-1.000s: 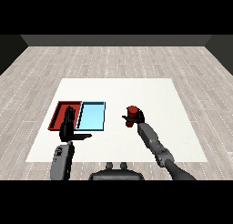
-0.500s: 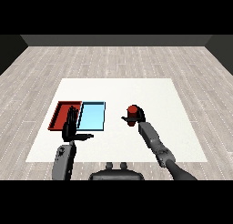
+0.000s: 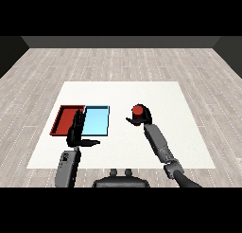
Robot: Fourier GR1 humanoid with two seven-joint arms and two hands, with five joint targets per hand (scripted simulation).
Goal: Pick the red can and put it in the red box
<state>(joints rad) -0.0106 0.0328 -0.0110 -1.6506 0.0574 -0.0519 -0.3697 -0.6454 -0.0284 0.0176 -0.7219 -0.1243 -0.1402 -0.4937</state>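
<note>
The red can (image 3: 138, 112) is held upright above the white table (image 3: 123, 97), right of the trays. My right hand (image 3: 143, 118) is curled round its lower part, thumb pointing left. The red tray (image 3: 65, 120) lies at the left, with the light blue tray (image 3: 96, 120) touching its right side. My left hand (image 3: 77, 132) hovers with straight fingers over the near edge where the two trays meet, thumb sticking out to the right, holding nothing.
My right forearm (image 3: 159, 143) reaches in from the lower right across the table's front half. The left forearm (image 3: 67, 166) rises from the front edge. Wooden floor surrounds the table.
The right hand with the can has shifted slightly forward. The left hand has moved a little to the right.
</note>
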